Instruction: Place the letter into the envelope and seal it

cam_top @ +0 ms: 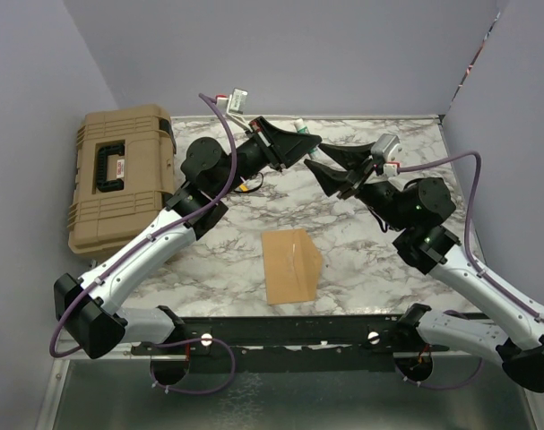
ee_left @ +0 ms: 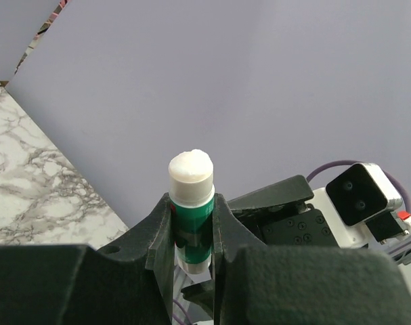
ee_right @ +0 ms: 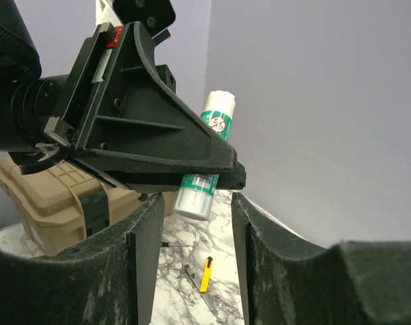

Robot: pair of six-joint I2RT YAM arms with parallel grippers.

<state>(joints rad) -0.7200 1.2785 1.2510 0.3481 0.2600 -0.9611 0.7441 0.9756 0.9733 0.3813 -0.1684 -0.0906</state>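
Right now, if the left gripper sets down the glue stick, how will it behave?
The glue stick is a smooth round tube, so on its side it would probably roll. Standing, it looks narrow and may tip easily. Its white tip is uncovered in the left gripper, so it likely smears whatever it touches.

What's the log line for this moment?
left hand: shut on glue stick, uncapped | right hand: open, facing it | envelope: flat on table

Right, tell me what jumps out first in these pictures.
An uncapped green glue stick is clamped in the left gripper, up at the back of the table, with the open right gripper facing it. A tan envelope lies flat toward the near edge, and a tan hard case sits at the left.
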